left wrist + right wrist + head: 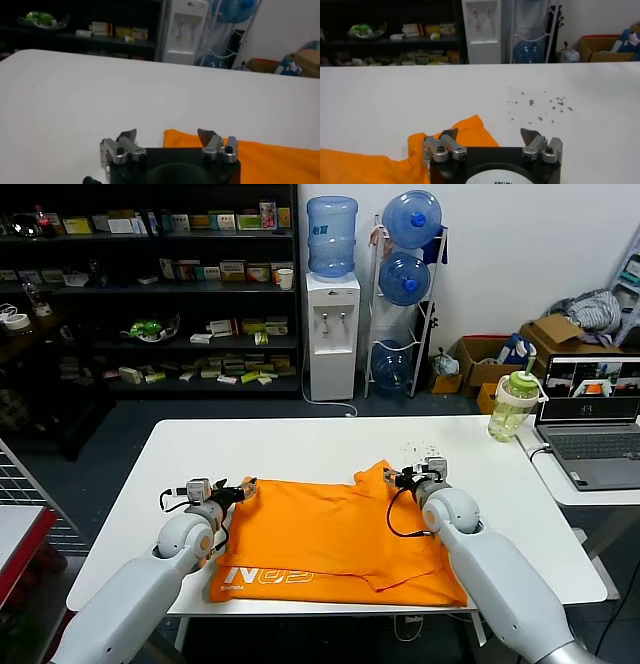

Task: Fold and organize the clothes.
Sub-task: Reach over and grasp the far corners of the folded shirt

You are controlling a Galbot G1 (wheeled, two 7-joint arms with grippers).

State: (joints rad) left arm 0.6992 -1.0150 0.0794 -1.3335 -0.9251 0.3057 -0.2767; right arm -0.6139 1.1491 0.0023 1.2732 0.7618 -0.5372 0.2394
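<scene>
Overhead, the orange T-shirt (335,539) lies partly folded on the white table (300,449), white lettering near the front edge. The left gripper (243,490) sits at its far left corner, the right gripper (397,478) at its far right corner. From the left wrist, the fingers (128,136) stand apart, empty, apparently just above the cloth. The right wrist shows the same spread fingers (449,134) over a raised orange fold.

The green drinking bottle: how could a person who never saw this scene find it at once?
Start at the white table that carries the orange T-shirt. Follow its far edge toward the robot's right, up to the open laptop. The bottle stands beside it, the only pale green, see-through container on the table.
</scene>
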